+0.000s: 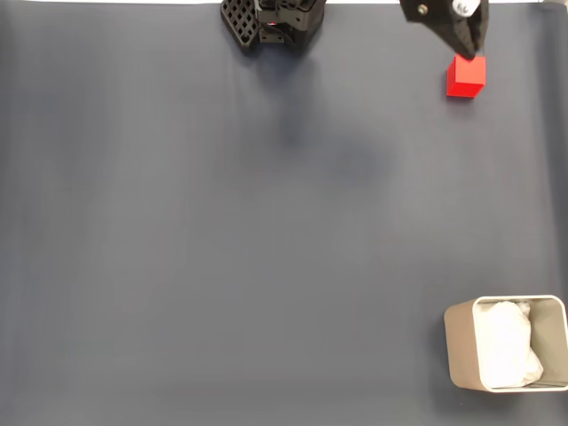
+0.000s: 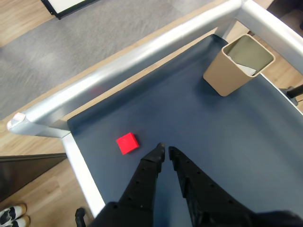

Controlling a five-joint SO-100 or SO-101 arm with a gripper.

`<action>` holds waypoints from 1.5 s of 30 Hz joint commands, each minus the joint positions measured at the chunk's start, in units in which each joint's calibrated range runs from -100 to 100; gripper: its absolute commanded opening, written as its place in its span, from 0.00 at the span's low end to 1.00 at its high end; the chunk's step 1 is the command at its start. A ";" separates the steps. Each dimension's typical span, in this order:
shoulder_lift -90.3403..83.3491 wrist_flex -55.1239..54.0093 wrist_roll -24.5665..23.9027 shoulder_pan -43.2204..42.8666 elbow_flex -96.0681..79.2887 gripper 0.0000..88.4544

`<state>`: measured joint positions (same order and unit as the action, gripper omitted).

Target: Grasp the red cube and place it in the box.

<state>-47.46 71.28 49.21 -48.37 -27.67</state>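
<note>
You had the gripper [image 2: 165, 150] near the red cube [image 2: 127, 143], but not around it: in the wrist view the cube sat flat on the dark mat [image 2: 199, 123], just off to the left of the fingertips [image 2: 160, 148] and clear of them. The fingers were nearly closed, only a thin gap between the tips, and held nothing. To grasp well from there, I judge you needed to spread the fingers wider than the cube, shift left until it lay between them, square the pads to two opposite faces, then lower and close. The box [image 2: 232, 71] stood well beyond the fingertips, up and to the right, open and unobstructed.
</note>
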 commanded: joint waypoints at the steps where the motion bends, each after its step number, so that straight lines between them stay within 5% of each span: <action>1: -1.24 0.52 0.49 -1.85 0.75 0.00; 31: -3.49 0.36 1.32 -15.06 -6.37 0.00; 45: -7.31 -0.63 7.23 -12.78 -10.56 0.33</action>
<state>-53.19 71.52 55.02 -63.06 -38.61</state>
